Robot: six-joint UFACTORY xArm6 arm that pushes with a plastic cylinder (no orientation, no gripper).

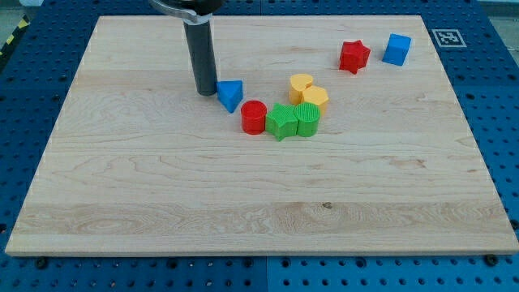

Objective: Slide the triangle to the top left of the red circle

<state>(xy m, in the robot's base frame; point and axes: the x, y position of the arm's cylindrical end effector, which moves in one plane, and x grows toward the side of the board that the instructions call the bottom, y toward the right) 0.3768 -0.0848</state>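
1. In the camera view, a wooden board (259, 203) was seen lying on a blue perforated table (24, 105); a black-and-white marker (446, 37) was fixed just off the board's top right corner.
2. The dark rod was seen coming down from the view's top, left of the board's top-edge midpoint. My tip (205, 90) was planted on the wood just to the left of the blue triangle (230, 95), so close that contact could not be told. No jaws were carried by the rod, so no spread or pinch could be stated.
3. The blue triangle was found in the board's upper half, left of centre, at the upper left of the red circle (254, 117) and just beside it.
4. To the right of the red circle, two green blocks (293, 120) were pressed side by side, the left one touching it.
5. Above these, two yellow blocks (308, 91) were overlapped.
6. Near the top right corner, a red star (354, 56) and a blue cube (396, 49) were set slightly apart.
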